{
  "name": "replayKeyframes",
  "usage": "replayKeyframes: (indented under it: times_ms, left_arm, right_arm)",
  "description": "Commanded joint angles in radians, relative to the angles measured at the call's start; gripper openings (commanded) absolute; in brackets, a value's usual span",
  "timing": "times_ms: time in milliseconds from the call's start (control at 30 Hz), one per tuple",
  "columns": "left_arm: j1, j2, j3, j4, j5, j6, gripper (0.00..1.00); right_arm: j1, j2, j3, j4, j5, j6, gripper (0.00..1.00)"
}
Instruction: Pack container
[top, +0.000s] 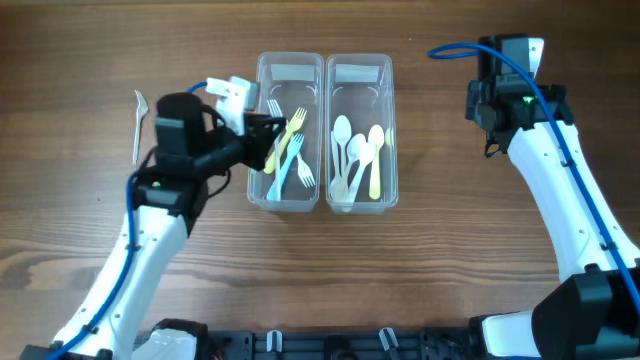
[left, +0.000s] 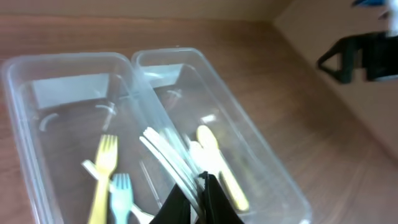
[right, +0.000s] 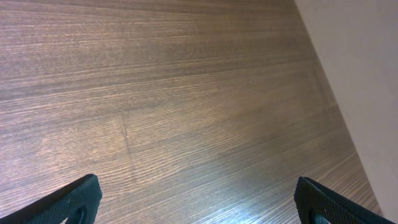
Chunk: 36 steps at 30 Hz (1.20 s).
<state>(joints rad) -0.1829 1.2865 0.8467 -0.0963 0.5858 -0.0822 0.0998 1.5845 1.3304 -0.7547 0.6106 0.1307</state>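
with left fingers (left: 177, 208) pinching the white fork (left: 163, 152) near the bins' shared wall (left: 146, 93), mid-frame, you risk dropping it among the spoons (left: 209, 142); right fingers (right: 74, 199) hang spread.

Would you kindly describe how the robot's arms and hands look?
The left arm and right arm have white links, black joints and blue cables. The left hand and right hand are black. A green light shows near the right wrist.
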Motion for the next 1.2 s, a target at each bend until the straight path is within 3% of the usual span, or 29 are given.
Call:
replayKeyframes:
  times_ms: [0, 133, 200, 233, 267, 300, 433, 567, 600, 700, 800, 967, 1067, 1100, 1133, 1167]
  left_arm:
    - [-0.043, 0.040, 0.006, 0.016, -0.196, 0.053, 0.05]
    - [-0.043, 0.134, 0.006, 0.071, -0.202, 0.053, 0.09]
    - [-0.043, 0.164, 0.006, 0.098, -0.202, 0.053, 0.29]
    - [-0.043, 0.171, 0.006, 0.106, -0.201, 0.052, 0.46]
    - [-0.042, 0.172, 0.006, 0.112, -0.202, 0.053, 0.78]
    - [-0.042, 0.172, 0.006, 0.127, -0.201, 0.052, 0.82]
    - [-0.030, 0.157, 0.012, 0.142, -0.204, 0.053, 0.80]
    - [0.055, 0.078, 0.012, 0.113, -0.355, 0.053, 0.77]
    - [0.096, 0.043, 0.012, 0.080, -0.406, 0.053, 1.00]
    - [0.170, -0.020, 0.012, 0.035, -0.441, 0.053, 1.00]
    - [0.267, -0.045, 0.011, 0.001, -0.676, 0.053, 1.00]
    - [0.413, 0.097, 0.010, 0.013, -0.736, 0.053, 1.00]
    - [0.471, 0.244, 0.010, 0.105, -0.736, 0.053, 0.99]
    - [0.487, 0.294, 0.010, 0.142, -0.729, 0.075, 0.98]
    - [0.500, 0.339, 0.010, 0.169, -0.691, 0.130, 0.86]
    - [0.508, 0.375, 0.010, 0.194, -0.678, 0.143, 0.84]
  right_arm:
    - [-0.004, 0.004, -0.002, 0.003, 0.017, 0.000, 1.00]
    - [-0.004, 0.004, -0.002, 0.003, 0.018, 0.000, 1.00]
    - [-0.004, 0.004, -0.002, 0.003, 0.017, 0.000, 1.00]
    - [-0.004, 0.004, -0.002, 0.003, 0.018, 0.000, 1.00]
    - [-0.004, 0.004, -0.002, 0.003, 0.017, 0.000, 1.00]
    - [-0.004, 0.004, -0.002, 0.003, 0.017, 0.000, 1.00]
    - [-0.004, 0.004, -0.002, 0.003, 0.017, 0.000, 1.00]
    - [-0.004, 0.004, -0.002, 0.003, 0.017, 0.000, 1.00]
    - [-0.004, 0.004, -0.002, 0.004, 0.017, 0.000, 1.00]
    - [-0.004, 0.004, -0.002, 0.004, 0.018, 0.000, 1.00]
    - [-0.004, 0.004, -0.002, 0.004, 0.017, 0.000, 1.00]
    - [-0.004, 0.004, -0.002, 0.006, 0.018, 0.000, 1.00]
    - [-0.004, 0.004, -0.002, 0.006, 0.017, 0.000, 1.00]
    - [-0.004, 0.004, -0.002, 0.006, 0.018, 0.000, 1.00]
    - [-0.004, 0.004, -0.002, 0.006, 0.017, 0.000, 1.00]
    - [-0.004, 0.004, -0.002, 0.006, 0.017, 0.000, 1.00]
